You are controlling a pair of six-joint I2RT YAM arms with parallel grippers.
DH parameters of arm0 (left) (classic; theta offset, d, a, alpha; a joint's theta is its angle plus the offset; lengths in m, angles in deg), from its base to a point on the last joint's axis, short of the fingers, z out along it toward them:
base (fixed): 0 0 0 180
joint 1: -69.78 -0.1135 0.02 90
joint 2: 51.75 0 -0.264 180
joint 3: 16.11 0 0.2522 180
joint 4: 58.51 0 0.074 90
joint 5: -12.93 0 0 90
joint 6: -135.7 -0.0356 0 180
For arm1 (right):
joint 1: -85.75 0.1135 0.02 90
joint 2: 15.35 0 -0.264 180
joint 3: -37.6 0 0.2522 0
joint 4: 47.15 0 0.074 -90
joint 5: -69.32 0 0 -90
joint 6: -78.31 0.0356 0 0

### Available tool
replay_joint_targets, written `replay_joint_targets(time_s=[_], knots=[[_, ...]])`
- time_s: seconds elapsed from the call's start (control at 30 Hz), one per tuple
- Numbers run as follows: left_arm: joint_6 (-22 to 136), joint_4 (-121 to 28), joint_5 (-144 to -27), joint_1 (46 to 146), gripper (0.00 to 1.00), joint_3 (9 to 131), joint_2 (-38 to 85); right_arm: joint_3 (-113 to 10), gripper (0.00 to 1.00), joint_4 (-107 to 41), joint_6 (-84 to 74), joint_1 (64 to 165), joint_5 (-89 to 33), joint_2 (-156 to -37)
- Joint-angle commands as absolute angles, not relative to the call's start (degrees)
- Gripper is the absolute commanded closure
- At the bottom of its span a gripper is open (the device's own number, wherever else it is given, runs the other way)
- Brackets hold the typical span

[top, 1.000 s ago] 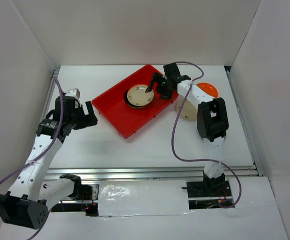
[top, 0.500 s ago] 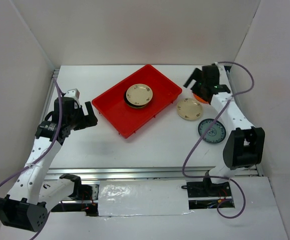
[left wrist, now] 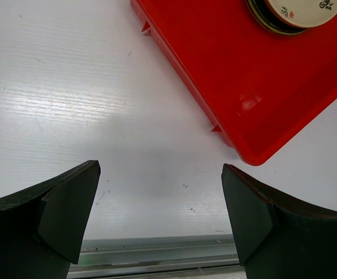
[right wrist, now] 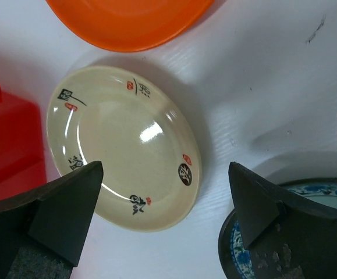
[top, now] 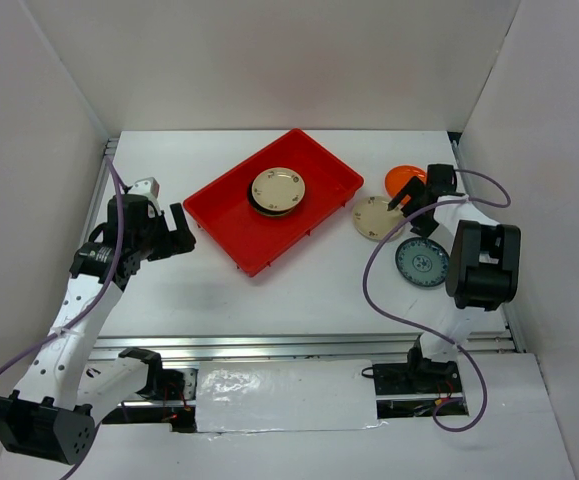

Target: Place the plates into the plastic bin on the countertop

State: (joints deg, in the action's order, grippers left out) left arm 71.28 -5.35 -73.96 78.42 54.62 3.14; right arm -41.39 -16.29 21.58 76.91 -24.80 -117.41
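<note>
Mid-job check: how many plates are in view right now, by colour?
Beige plates: 2, one in the red bin, one outside it
Orange plate: 1
Blue-white plate: 1
Dark plate under the beige one in the red bin: 1 showing; more may be hidden
Total: 5 visible

White panel walls (top: 269, 60) close in the flat white tabletop (top: 299, 290) at the back, left and right. A silver metal rail (top: 299, 345) runs along its near edge, with a glossy white taped sheet (top: 279, 395) just beyond it. The light is even, the shadows soft.
</note>
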Motion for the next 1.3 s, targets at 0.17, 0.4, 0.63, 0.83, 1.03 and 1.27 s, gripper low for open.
replay_joint_targets(time_s=[0.17,0.4,0.63,0.83,1.03,1.27], knots=[[70.1,-6.8,-75.1,78.3,0.01,54.3,2.6,-47.3,0.06,-14.6,21.4,75.2,-25.6,-121.4],[70.1,-6.7,-75.0,78.2,0.01,54.3,2.7,-48.1,0.20,-13.7,21.6,75.3,-29.4,-124.4],[70.1,-6.6,-74.8,78.2,0.01,54.3,2.5,-44.8,0.53,-14.5,22.1,75.4,-31.6,-123.4],[70.1,-6.5,-74.6,78.2,0.01,54.3,2.4,-40.1,0.78,-16.5,22.7,75.3,-31.4,-120.6],[70.2,-6.5,-74.5,78.3,0.01,54.3,2.1,-37.2,1.00,-17.5,22.8,75.9,-31.8,-118.0],[70.2,-6.5,-74.6,78.2,0.01,54.4,2.4,-28.3,1.00,-22.6,28.6,77.0,-25.5,-102.4]])
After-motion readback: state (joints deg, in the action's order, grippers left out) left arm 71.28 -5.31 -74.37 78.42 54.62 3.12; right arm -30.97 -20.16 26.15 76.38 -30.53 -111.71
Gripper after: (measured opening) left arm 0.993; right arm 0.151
